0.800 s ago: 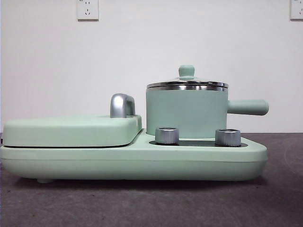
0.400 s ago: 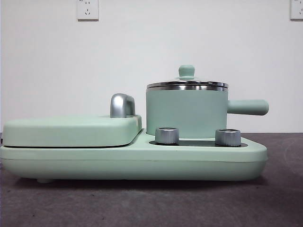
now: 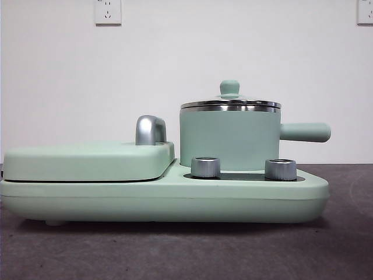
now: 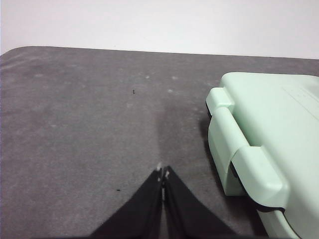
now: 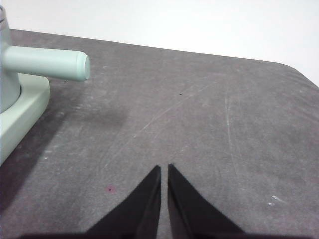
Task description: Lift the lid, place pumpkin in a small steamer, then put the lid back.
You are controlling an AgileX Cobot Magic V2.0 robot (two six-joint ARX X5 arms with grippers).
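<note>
Front view: a long mint-green base appliance (image 3: 175,201) rests on a dark grey table (image 3: 186,251) before a white wall (image 3: 186,64) bearing two sockets, one at upper left (image 3: 108,11). On the base's right half stands the small steamer (image 3: 229,139), a mint-green cylindrical pot with a shiny steel rim; its straight side handle (image 3: 305,132) projects toward the right of the view. The lid (image 3: 230,102) sits closed on the steamer's rim, its mint-green knob upright on top. Two silver knobs (image 3: 206,167) stand on the base just in front of the steamer. The left half of the base is covered by a wide flat griddle cover (image 3: 87,161), from whose right end a curved silver handle (image 3: 150,129) rises. The pumpkin does not appear in any view. Left wrist view: the left gripper (image 4: 163,173) hangs above bare table beside the end of the appliance, near but apart from the hinged end of the griddle cover; its two black jaws are pressed together, grasping nothing. Right wrist view: the right gripper (image 5: 164,169) hangs above bare table on the side toward which the steamer's handle points, well apart from the handle's tip; its jaws are nearly together with a thin slit between them, grasping nothing.
</note>
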